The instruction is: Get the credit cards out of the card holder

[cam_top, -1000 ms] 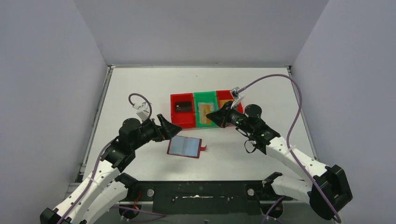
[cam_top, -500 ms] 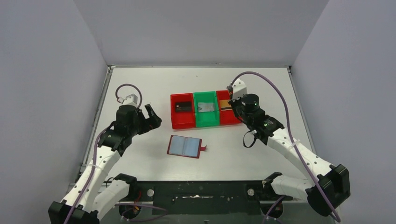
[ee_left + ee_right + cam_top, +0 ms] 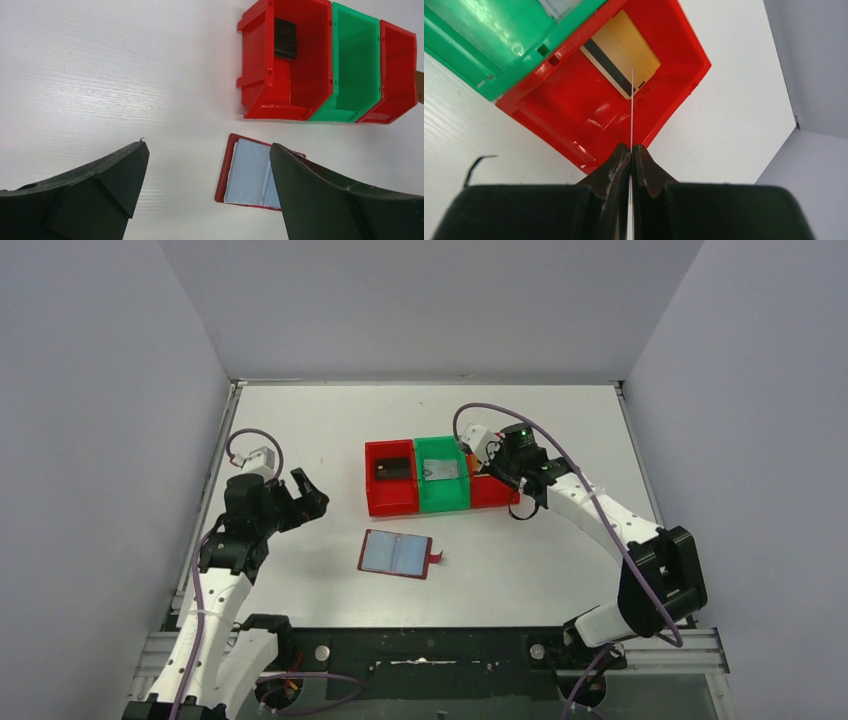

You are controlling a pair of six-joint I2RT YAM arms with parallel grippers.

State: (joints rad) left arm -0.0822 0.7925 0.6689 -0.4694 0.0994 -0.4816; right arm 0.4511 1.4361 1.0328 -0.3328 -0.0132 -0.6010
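1. The right gripper (image 3: pixel 631 148) is pressing its fingers fully together on a thin card (image 3: pixel 631 107). The card is showing as a pale edge-on line from the right wrist, but part of its tan-brown face is showing from the left wrist.
2. That held card is standing over the right red bin (image 3: pixel 574 115), where a gold-yellow card (image 3: pixel 624 50) with a dark stripe is resting inside.
3. The left gripper (image 3: pixel 208 146) is hovering above the table (image 3: pixel 100 75) with its fingers spread wide, gripping nothing.
4. The card holder (image 3: pixel 250 172) is lying open and flat on the table, pale blue-grey sleeves facing up. It is sitting near the bins on their near side, not touching them, and well apart from both grippers.
5. A dark card (image 3: pixel 285 38) is sitting in the left red bin (image 3: pixel 255 65), and a silvery card (image 3: pixel 445 472) is lying in the green bin (image 3: pixel 355 60) between the two red ones.
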